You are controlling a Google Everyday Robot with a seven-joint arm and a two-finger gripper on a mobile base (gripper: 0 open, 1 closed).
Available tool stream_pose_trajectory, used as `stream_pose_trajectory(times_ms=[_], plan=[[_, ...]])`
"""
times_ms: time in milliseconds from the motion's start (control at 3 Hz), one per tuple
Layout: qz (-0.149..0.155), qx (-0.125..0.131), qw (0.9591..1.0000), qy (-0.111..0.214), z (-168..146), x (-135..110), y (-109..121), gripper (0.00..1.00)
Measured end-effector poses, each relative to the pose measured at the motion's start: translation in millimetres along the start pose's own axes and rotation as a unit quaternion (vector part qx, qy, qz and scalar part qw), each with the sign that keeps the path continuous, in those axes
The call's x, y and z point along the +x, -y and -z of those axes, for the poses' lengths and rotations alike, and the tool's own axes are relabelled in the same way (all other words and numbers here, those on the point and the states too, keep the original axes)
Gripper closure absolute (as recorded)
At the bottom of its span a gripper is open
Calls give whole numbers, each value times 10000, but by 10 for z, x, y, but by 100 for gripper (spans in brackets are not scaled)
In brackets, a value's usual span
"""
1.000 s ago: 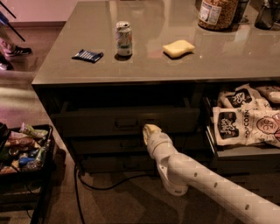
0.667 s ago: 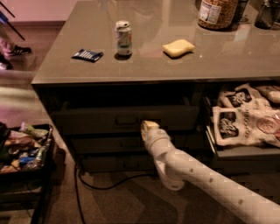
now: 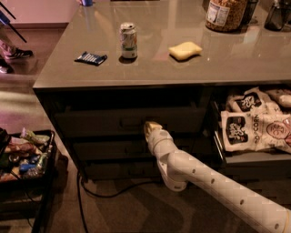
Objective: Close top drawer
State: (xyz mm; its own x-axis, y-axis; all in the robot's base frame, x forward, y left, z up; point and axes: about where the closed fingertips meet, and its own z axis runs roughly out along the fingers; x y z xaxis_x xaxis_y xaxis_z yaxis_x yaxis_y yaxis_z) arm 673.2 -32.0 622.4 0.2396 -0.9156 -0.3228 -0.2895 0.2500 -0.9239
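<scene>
Dark grey and wide, the top drawer [image 3: 91, 122] sits right under the bench [image 3: 191, 73] top, above two thinner drawers [image 3: 100, 150]. A dark gap shows over its front. Its small bar handle [image 3: 132, 123] is in the middle. The hand [image 3: 152, 128] is at the drawer front, just right of the handle, and seems to touch it. I cannot tell how far open the hand is, and it holds nothing I can see. The white arm [image 3: 218, 186] comes up from the bottom right. To the right, an open drawer holds white popcorn bags [image 3: 254, 129]. On the bench stand a can [image 3: 128, 41], a yellow sponge [image 3: 185, 50], a blue packet [image 3: 91, 58] and a jar [image 3: 226, 13].
</scene>
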Motion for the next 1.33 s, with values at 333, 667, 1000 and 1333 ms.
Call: stream_pose_trajectory(times_ms=[333, 667, 1000, 1333], plan=[[0, 0, 10000, 0, 11, -4, -4, 100], [63, 99, 9999, 51, -227, -33, 72, 100], [65, 101, 9999, 52, -209, -39, 66, 100], [73, 115, 9999, 65, -222, -52, 71, 100]])
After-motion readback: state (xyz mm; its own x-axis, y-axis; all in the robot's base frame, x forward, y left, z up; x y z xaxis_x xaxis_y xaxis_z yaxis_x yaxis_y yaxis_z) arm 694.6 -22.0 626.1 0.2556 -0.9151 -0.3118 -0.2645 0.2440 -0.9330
